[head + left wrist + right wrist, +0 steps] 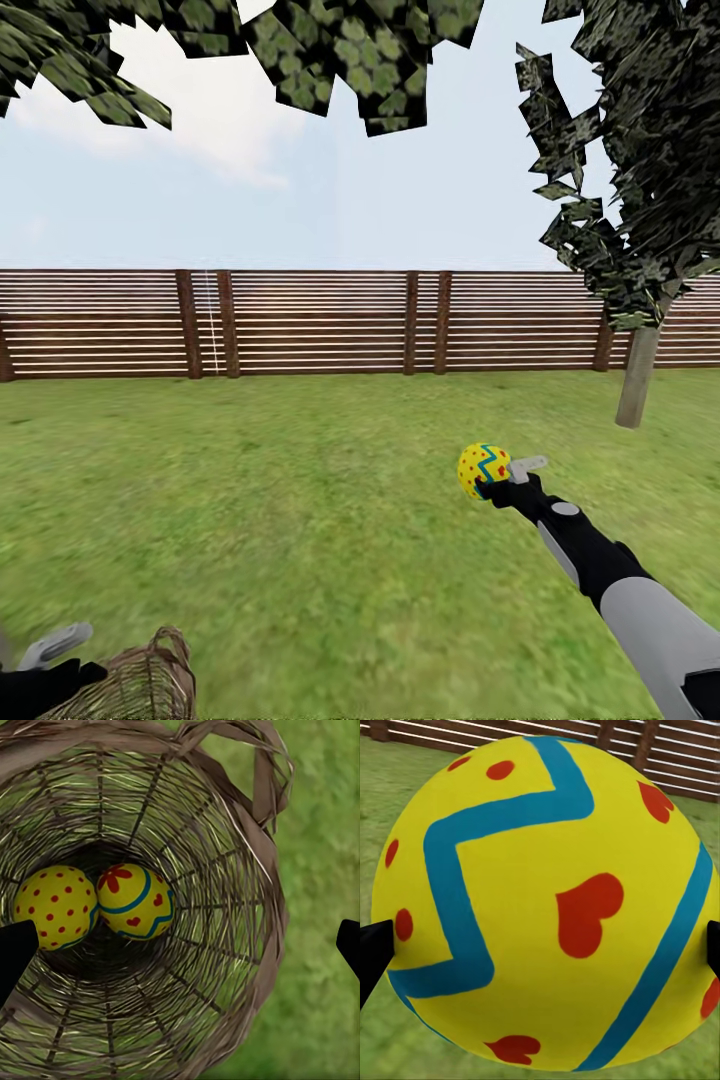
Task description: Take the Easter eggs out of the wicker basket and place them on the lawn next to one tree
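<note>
Over the lawn [300, 520], the right gripper [497, 478] clamps an egg [481, 469] between its jaws.

Clamped in the black right gripper [497, 478], the egg [547, 900] is yellow with a blue-teal zigzag and red hearts, while below the left gripper [180, 945] two yellow, red-patterned, teal-banded eggs [94, 904] lie in the brown wicker basket [247, 870] on mottled green lawn [300, 500].
</note>
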